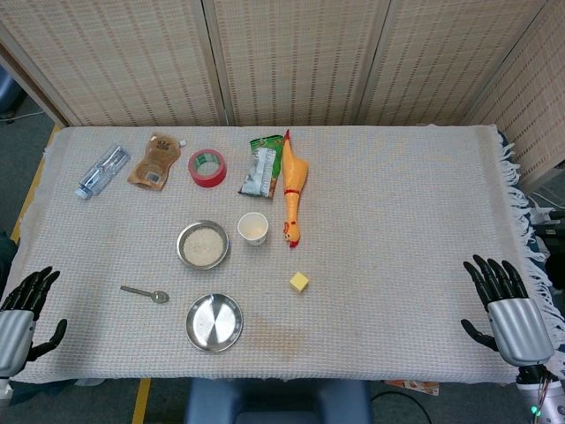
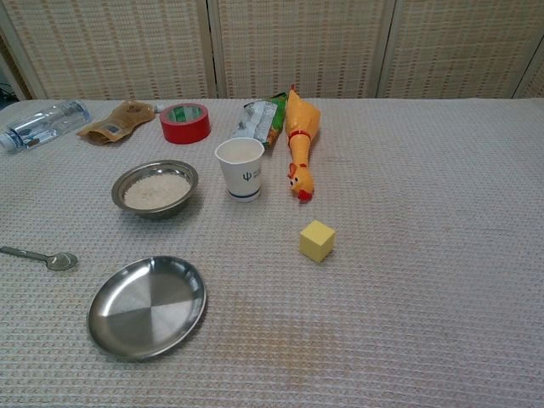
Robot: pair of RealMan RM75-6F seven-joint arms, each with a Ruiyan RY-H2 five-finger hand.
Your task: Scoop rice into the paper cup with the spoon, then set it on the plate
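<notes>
A metal bowl of rice (image 1: 202, 245) (image 2: 155, 189) sits left of centre, with a white paper cup (image 1: 252, 228) (image 2: 240, 168) upright just to its right. The metal spoon (image 1: 146, 293) (image 2: 41, 256) lies flat on the cloth, left of the empty steel plate (image 1: 214, 321) (image 2: 147, 305). My left hand (image 1: 21, 318) hovers over the table's near left corner, fingers spread, holding nothing. My right hand (image 1: 508, 309) hovers over the near right edge, also with fingers apart and empty. Neither hand shows in the chest view.
Along the back stand a water bottle (image 1: 101, 171), a brown pouch (image 1: 156, 162), a red tape roll (image 1: 207, 167), a snack packet (image 1: 261, 168) and a rubber chicken (image 1: 292, 188). A yellow cube (image 1: 299, 282) lies right of the plate. Woven screens close off the far side.
</notes>
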